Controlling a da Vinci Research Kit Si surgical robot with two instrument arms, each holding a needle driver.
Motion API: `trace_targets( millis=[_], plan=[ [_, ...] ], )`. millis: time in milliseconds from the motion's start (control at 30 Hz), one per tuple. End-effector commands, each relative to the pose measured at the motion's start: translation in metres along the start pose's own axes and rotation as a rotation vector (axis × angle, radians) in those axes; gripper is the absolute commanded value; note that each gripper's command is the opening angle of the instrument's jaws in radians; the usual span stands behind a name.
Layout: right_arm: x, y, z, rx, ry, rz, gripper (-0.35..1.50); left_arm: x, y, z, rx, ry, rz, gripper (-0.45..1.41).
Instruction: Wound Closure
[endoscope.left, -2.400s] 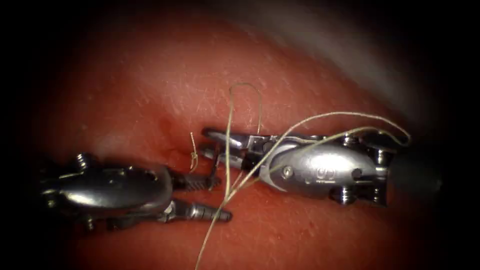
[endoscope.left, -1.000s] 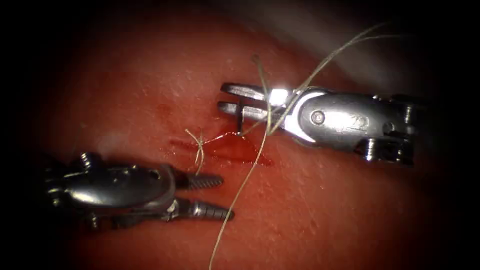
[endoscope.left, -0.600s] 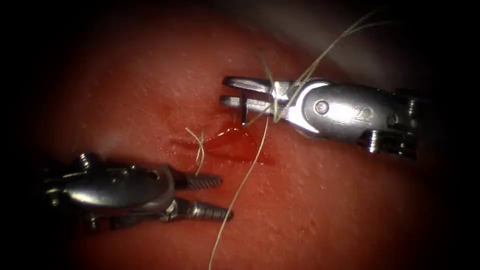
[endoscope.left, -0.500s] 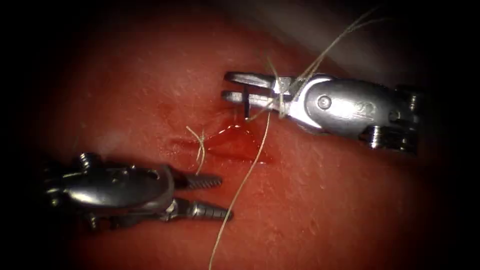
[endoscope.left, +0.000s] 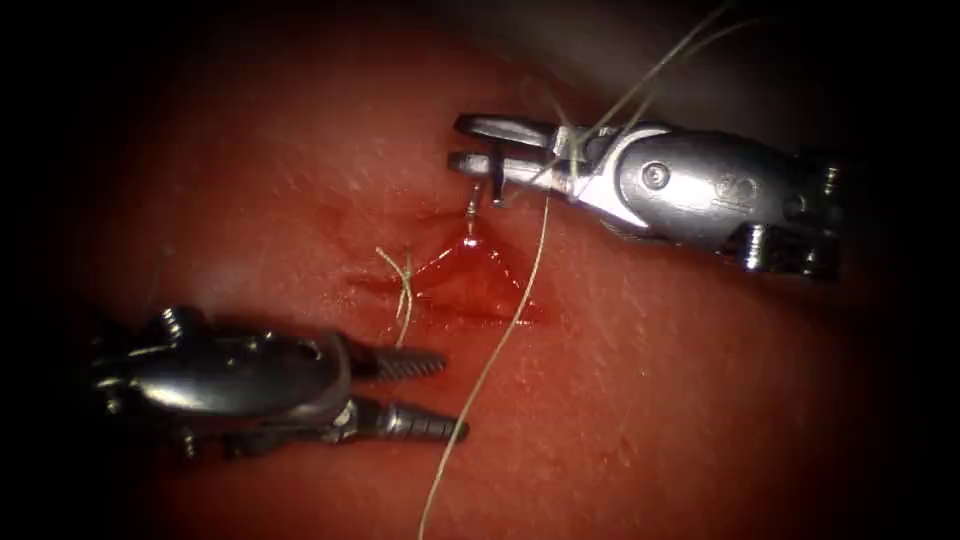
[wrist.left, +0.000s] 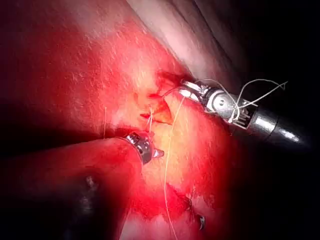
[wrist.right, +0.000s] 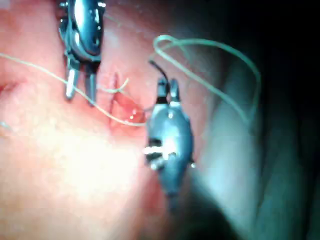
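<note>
The right tool comes in from the upper right, jaws shut on the dark curved needle near its middle. The needle hangs down from the jaws. Its shiny lower end meets the tissue at a small raised peak on the cut's upper edge. Pale thread runs from the picture's bottom edge up across the cut, past the right tool's jaws. The left tool lies below the cut's left end, open and holding nothing. The same tool's jaws appear in the left wrist view, and the right tool's in the right wrist view.
Red fluid pools in the cut. A short knotted tuft of thread ends stands at the cut's left end. Loose thread loops arch beyond the right tool. The tissue falls off into shadow at the upper right.
The right tool has risen from the cut towards the upper right with the needle, uncovering the cut and its red fluid and lifting the tissue into a small peak. The left tool stays put.
</note>
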Motion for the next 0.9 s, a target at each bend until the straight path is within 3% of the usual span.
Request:
trace_targets(
  millis=[33,300,467,700,900],
  plan=[
    [-0.0005,0.0005,0.0008,0.001,0.0,0.003,-0.35,-0.0004,0.0001,0.0007,-0.001,-0.001,-0.001,0.46],
    [-0.0013,0.0006,0.001,0.023,-0.031,0.138,-0.35,-0.0004,0.0001,0.0007,0.0,-0.004,-0.001,0.46],
    [-0.0025,-0.0006,0.0015,0.054,-0.075,0.291,-0.35,-0.0004,0.0001,0.0006,0.0,-0.004,0.0,0.46],
    [-0.0033,-0.0006,0.0013,0.082,-0.124,0.544,-0.35,-0.0004,0.0001,0.0006,-0.001,-0.004,0.0,0.46],
    [-0.0035,-0.0001,0.0007,0.089,-0.141,0.668,-0.35,-0.0005,0.0,0.0005,0.002,-0.012,0.001,0.46]
  ],
)
